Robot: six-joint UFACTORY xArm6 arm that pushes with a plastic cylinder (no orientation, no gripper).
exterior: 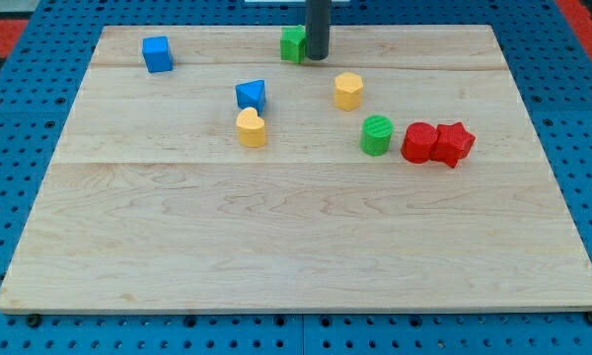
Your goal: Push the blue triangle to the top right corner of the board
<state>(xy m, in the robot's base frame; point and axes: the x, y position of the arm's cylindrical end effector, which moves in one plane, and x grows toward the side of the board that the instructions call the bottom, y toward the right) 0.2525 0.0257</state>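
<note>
The dark rod is seen coming down from the view's top, and my tip [318, 57] is planted near the top edge of the wooden board [296, 247], which is carried on the blue pegboard bench [10, 118]. No end effector with jaws is fitted here, only the straight rod, so nothing is gripped or held. A green block [292, 43], its shape partly hidden by the rod, is found just beside the tip at 9 o'clock, apparently touching it. The blue triangle [251, 95] is located left of the board's centre, at roughly 8 o'clock from the tip and well apart from it; the top right corner is far off, at 2 o'clock from the triangle. Directly at 6 o'clock from the triangle, just beside it and nearly touching, a yellow block [251, 128] with a rounded form is noted. A blue cube [158, 53] is spotted near the top left corner, at 10 o'clock from the triangle. A second yellow block [348, 91], seemingly hexagonal, is placed at 3 o'clock from the triangle. A green cylinder [377, 135] is set at 5 o'clock from that yellow piece. Further to the view's right, 2 red blocks are seen pressed together: a red rounded block [419, 143] and a red star-like block [454, 144].
</note>
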